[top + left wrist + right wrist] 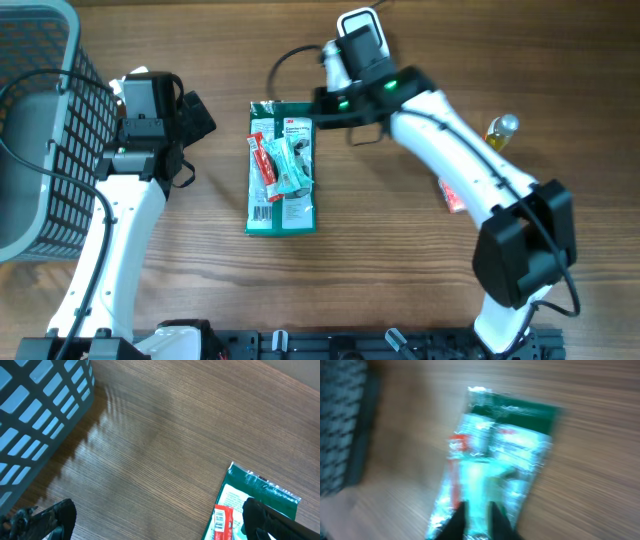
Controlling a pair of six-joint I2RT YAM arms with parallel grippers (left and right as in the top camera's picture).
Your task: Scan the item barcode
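Plainly, you are only beginning. The packet (281,168) is lying flat on the table (400,290) with a barcode patch (262,212) facing up, and it looks neither lifted nor presented for scanning. Your right gripper (479,521) is hanging over the end of the packet nearest to it. Its fingers look drawn close, but through the blur you cannot tell whether they are pinching the wrapper. Your left gripper (157,510) is standing spread wide and holding nothing, with the packet's corner showing just beside one finger. By my reckoning, the grasp, the lift and the scan itself are all waiting.

Pkt (281,168) centre, basket (40,120) far L, bottle (502,130) R
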